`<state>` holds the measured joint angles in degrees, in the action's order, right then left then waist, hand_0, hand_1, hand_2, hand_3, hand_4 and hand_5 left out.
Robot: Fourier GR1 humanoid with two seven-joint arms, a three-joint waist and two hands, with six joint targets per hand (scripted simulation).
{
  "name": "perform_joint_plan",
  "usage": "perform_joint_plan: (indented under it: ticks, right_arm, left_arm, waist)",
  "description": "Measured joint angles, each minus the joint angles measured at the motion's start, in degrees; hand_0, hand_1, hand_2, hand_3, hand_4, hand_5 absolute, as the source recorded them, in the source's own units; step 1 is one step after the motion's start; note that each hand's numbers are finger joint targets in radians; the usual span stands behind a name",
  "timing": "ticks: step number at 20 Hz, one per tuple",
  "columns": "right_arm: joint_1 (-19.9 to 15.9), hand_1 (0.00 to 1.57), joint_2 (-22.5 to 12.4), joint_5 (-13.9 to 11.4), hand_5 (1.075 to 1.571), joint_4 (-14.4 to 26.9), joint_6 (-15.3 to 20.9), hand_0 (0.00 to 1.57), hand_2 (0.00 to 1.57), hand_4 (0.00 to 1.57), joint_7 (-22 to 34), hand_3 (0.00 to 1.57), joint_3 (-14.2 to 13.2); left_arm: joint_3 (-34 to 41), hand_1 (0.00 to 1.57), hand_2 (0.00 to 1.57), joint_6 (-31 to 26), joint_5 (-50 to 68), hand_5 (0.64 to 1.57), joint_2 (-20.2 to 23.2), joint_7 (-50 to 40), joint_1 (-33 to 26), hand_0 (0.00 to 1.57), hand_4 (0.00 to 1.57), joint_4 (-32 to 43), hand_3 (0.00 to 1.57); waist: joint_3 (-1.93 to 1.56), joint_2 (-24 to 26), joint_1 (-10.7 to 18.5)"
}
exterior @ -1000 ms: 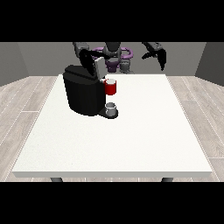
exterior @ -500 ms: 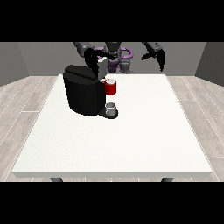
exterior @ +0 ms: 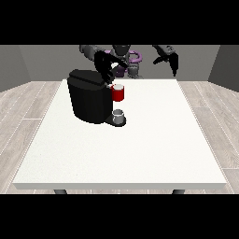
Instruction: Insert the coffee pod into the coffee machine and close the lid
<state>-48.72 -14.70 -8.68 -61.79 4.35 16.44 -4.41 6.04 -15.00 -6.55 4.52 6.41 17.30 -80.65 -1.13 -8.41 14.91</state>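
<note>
A black coffee machine (exterior: 88, 99) stands on the left part of the white table (exterior: 140, 140), its lid still raised. A red pod holder (exterior: 118, 93) sticks out at its front right, above a small grey cup (exterior: 119, 115) on the machine's base. The hand at the view's left (exterior: 105, 65) hovers just above the machine's top right corner, fingers spread and pointing down, holding nothing that shows. The hand at the view's right (exterior: 170, 58) hangs raised above the table's far edge, fingers relaxed and empty. A separate coffee pod does not show.
The robot's torso (exterior: 125, 58) stands behind the table's far edge. Bare tabletop stretches to the right of the machine and toward the front edge (exterior: 121, 186).
The hand at the view's left has moved to the right over the machine's top to near the red holder. The other hand has barely shifted.
</note>
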Motion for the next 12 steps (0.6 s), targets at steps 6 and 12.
perform_joint_plan:
  ticks: [6,12]
  right_arm:
    - [-1.4,0.00,-2.7,-1.1,1.571,-2.9,-0.1,0.00,0.00,0.15,6.5,0.00,-1.1]
    - [-2.4,0.00,-5.9,-1.9,1.571,-7.5,0.0,0.00,0.00,0.00,14.4,0.00,-2.7]
  left_arm:
    - [-1.1,0.00,0.00,-0.8,0.0,1.571,-0.4,0.4,2.2,0.00,0.44,-0.1,0.00]
    - [-1.5,0.00,0.00,-2.2,0.6,1.571,0.1,1.0,4.5,0.00,0.42,0.2,0.00]
  waist:
    - [-0.50,-2.0,3.0]
    - [-1.02,-4.5,6.7]
